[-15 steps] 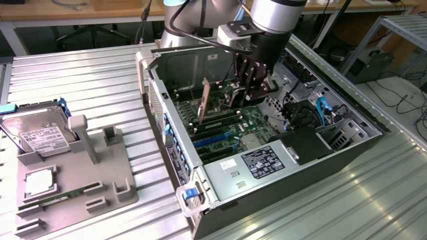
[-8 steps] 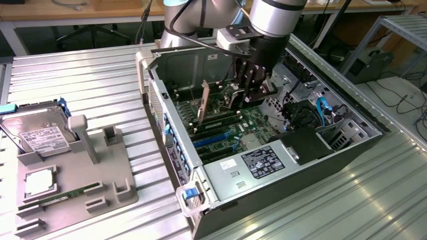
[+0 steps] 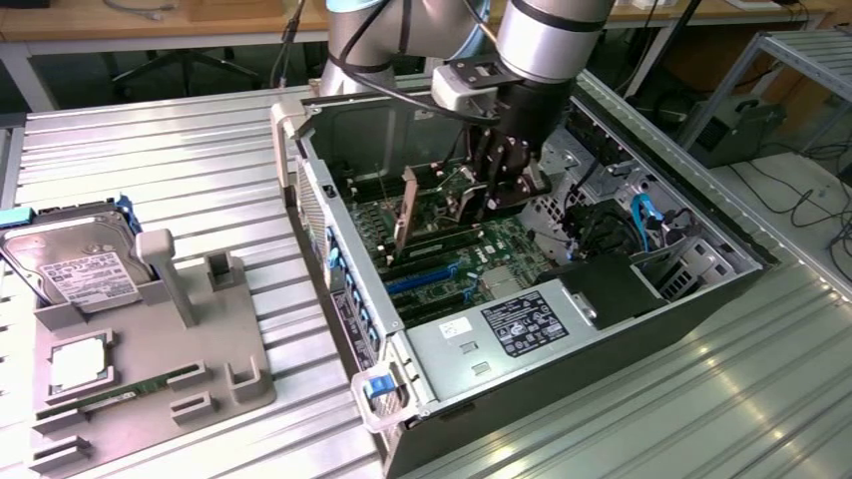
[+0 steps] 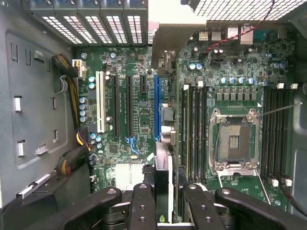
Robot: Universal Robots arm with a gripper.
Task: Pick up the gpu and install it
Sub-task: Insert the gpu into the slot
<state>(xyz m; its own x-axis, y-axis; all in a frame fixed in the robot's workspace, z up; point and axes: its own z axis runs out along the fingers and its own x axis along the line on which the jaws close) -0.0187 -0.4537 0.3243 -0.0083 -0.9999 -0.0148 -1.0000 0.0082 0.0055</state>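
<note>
The fingers (image 4: 162,201) are closed on the gpu (image 4: 163,143), held edge-down inside the open computer case (image 3: 745,261), its long axis running along the blue slot (image 4: 157,108) directly beneath it.

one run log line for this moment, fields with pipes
stage: gpu held edge-on inside open pc case | gripper: shut on gpu | position: above motherboard, over blue slot | seated: cannot tell
</note>
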